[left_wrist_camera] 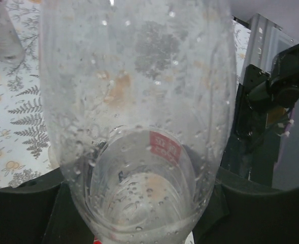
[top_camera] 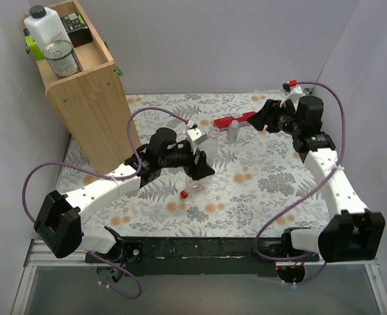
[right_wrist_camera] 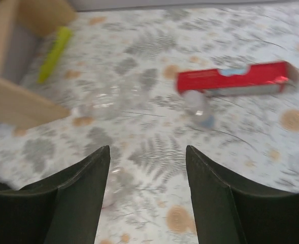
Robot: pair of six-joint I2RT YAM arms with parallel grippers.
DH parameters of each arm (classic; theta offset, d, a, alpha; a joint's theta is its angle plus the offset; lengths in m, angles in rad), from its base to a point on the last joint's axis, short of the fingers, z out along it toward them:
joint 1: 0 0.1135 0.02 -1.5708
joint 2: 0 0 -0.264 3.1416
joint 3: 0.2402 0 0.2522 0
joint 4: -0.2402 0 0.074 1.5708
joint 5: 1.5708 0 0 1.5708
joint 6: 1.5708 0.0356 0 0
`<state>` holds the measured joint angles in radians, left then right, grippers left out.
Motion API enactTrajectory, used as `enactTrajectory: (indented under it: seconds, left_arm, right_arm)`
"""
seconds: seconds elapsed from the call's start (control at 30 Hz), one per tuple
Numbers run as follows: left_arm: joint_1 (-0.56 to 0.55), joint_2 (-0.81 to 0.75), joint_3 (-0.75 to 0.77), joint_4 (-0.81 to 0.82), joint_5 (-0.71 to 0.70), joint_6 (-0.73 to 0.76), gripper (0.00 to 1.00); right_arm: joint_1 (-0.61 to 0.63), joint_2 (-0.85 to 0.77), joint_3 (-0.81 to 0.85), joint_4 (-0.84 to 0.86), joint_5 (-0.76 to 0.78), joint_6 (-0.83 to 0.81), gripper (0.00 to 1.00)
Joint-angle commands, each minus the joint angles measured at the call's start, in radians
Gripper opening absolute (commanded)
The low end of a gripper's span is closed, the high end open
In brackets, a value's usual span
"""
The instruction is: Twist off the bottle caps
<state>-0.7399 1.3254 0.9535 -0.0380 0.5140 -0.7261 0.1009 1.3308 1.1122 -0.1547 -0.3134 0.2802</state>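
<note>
Nearest the arm bases, the left gripper point(top_camera: 198, 172) has its jaws clamped on the body of a clear bottle point(left_wrist_camera: 139, 101). A small red bottle cap point(top_camera: 184, 194) lies below it, on the floral-patterned table point(top_camera: 259, 190). The bottle is thin, glossy plastic beaded with droplets, so I judge it light, easily squashed and slippery. It wants a firm hold on the body, and the stiff round cap should be taken by its rim, the part best suited to bear a twist. Farther back, two more clear bottles point(top_camera: 214, 136) stand near each other, just beside a long red box point(right_wrist_camera: 235, 79); whether they carry caps I cannot tell. Beyond them the right gripper point(right_wrist_camera: 146, 157) hovers with jaws apart and nothing between. A wooden crate point(top_camera: 88, 98) stands at the far left.
</note>
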Motion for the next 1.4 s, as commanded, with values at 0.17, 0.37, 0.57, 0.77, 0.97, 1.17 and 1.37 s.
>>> enactTrajectory:
  seconds: [0.17, 0.37, 0.57, 0.77, 0.97, 1.17, 1.37]
  left_arm:
    - [-0.004, 0.037, 0.045, -0.028, 0.118, 0.033, 0.44]
    - [-0.009, 0.035, 0.039, -0.022, 0.139, 0.034, 0.44]
    - [-0.030, 0.043, 0.042, -0.034, 0.143, 0.048, 0.44]
    - [-0.046, 0.052, 0.047, -0.049, 0.130, 0.056, 0.45]
    - [-0.050, 0.044, 0.045, -0.048, 0.089, 0.057, 0.45]
    - [-0.050, 0.035, 0.036, -0.034, 0.038, 0.047, 0.51]
    - [-0.050, 0.024, 0.028, -0.022, -0.014, 0.030, 0.98]
  right_arm:
    - [0.157, -0.242, 0.014, 0.046, -0.437, 0.122, 0.69]
    - [0.273, -0.211, 0.057, -0.039, -0.360, 0.074, 0.69]
    - [0.330, -0.191, 0.049, -0.032, -0.329, 0.076, 0.69]
    - [0.358, -0.189, 0.023, -0.008, -0.329, 0.094, 0.61]
    - [0.372, -0.194, -0.014, 0.004, -0.335, 0.108, 0.33]
    - [0.378, -0.248, -0.107, 0.064, -0.336, 0.155, 0.01]
    - [0.378, -0.309, -0.075, -0.079, -0.144, 0.114, 0.01]
